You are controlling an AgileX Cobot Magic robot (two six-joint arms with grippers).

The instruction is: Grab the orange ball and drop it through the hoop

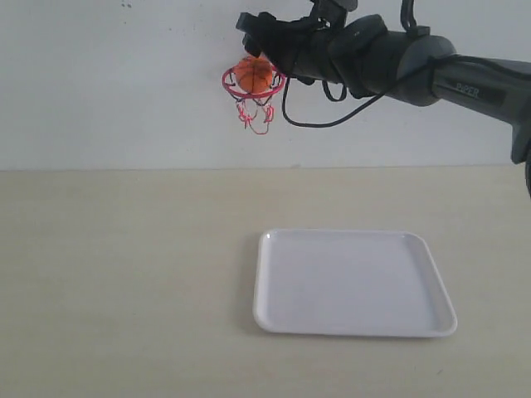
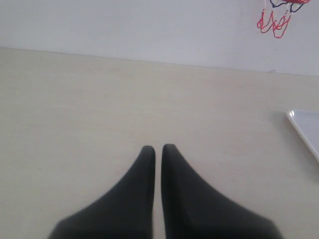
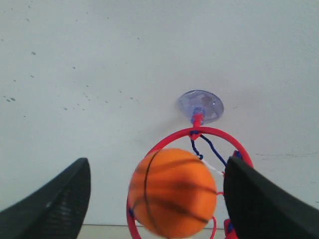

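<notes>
The orange ball (image 1: 254,75) sits in the red ring of the hoop (image 1: 252,101), which is stuck high on the white wall. In the right wrist view the ball (image 3: 173,191) looks blurred and hangs free between the two spread fingers, touching neither. The hoop's ring (image 3: 172,139) and suction cup (image 3: 201,105) show behind it. My right gripper (image 1: 259,43) is open just above the ring, also seen as right gripper (image 3: 157,167). Low over the table, my left gripper (image 2: 158,148) is shut and empty, and the net of the hoop (image 2: 275,22) hangs far off.
A white square tray (image 1: 353,330) lies on the beige table (image 1: 124,274), below and right of the hoop; its corner, the tray (image 2: 305,125), shows in the left wrist view. The right arm's black body and a loose cable (image 1: 319,123) hang close to the wall.
</notes>
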